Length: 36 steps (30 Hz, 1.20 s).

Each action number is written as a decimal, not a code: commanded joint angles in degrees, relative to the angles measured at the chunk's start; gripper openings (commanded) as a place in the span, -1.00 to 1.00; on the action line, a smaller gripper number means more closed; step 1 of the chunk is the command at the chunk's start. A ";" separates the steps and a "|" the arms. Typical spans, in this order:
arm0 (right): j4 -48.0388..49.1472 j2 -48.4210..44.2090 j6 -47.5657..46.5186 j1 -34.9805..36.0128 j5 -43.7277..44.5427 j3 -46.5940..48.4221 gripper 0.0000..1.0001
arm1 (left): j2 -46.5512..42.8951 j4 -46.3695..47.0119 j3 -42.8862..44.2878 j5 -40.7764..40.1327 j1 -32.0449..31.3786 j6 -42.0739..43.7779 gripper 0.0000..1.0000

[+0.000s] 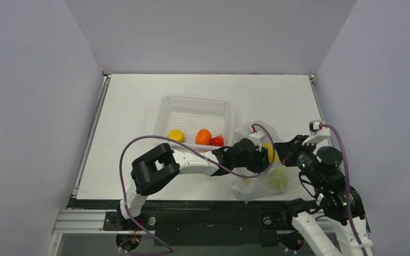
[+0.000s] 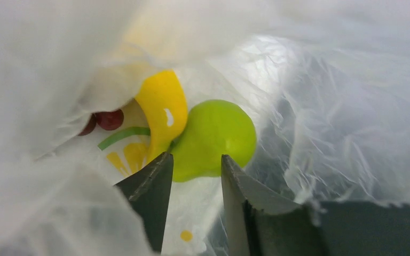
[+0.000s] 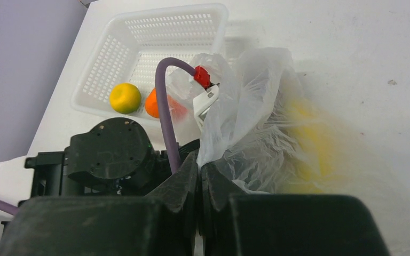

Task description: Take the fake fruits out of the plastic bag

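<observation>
Left gripper (image 2: 195, 160) tips-first in bag (image 2: 341, 106), narrowly parted at pear (image 2: 216, 133) neck beside banana (image 2: 163, 104) (smooth, rigid, light, likely slippery: pinch the neck); right gripper (image 3: 199, 165) clamped on flimsy bag edge.

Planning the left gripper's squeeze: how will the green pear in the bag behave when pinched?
Its glossy, rounded skin suggests the green pear may squirt out of the left gripper. Undented, it looks rigid, probably light. On the crinkly plastic bag, it could roll.

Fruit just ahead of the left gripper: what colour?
Bright green; the pear shows best in the left wrist view.
</observation>
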 commanded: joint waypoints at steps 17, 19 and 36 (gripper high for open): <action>3.69 -1.90 2.78 0.27 -2.11 -0.88 -1.00 | 19.35 -5.49 20.17 -25.27 -3.28 -7.05 -0.11; 3.64 -2.15 2.64 0.28 -1.78 -1.08 -1.00 | 20.47 -8.16 21.15 -25.94 -3.23 -6.64 -0.14; 1.12 -3.31 -0.95 0.26 2.65 -3.32 -1.00 | 5.11 11.97 1.86 8.89 4.10 -13.14 -1.00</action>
